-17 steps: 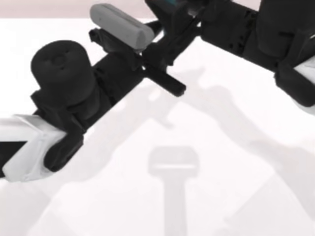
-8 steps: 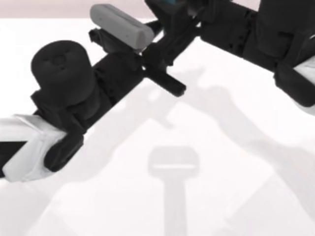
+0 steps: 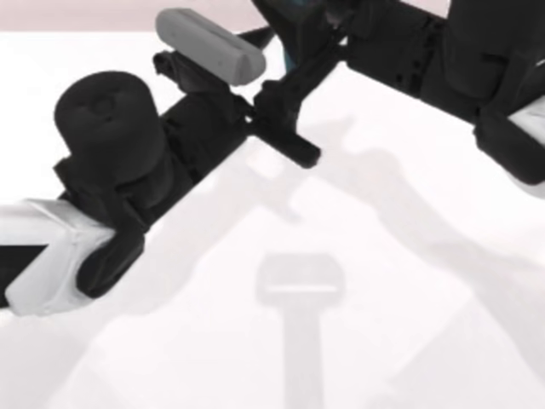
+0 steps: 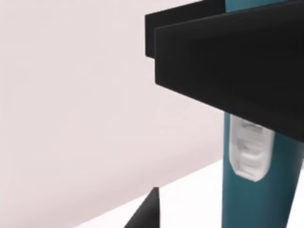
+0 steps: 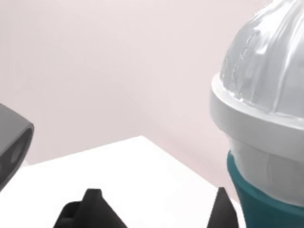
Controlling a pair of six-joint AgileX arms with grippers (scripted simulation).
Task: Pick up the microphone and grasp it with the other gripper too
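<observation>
Rendered simulation workspace, plain smooth white tabletop [image 3: 409, 341], flat featureless pale pink backdrop wall [image 5: 118, 66], soft shadows, no furnishings

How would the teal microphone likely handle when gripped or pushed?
Probably stiff: the microphone body looks like a straight hard tube. Likely slippery, its teal surface looks smooth. Laid down it may roll, being round; the bulbous head could make it top-heavy.

Teal microphone [image 4: 259, 199] body with a white ribbed switch strip [image 4: 251, 151], topped by a silver-white ribbed head [image 5: 270, 71] over a white collar. Black fingers [image 4: 228, 66] of the right gripper [image 3: 300, 30] across the teal shaft; black left gripper [image 3: 285, 119], light grey block [image 3: 210, 43] on its wrist. White table [image 3: 409, 324], pale pink backdrop.
</observation>
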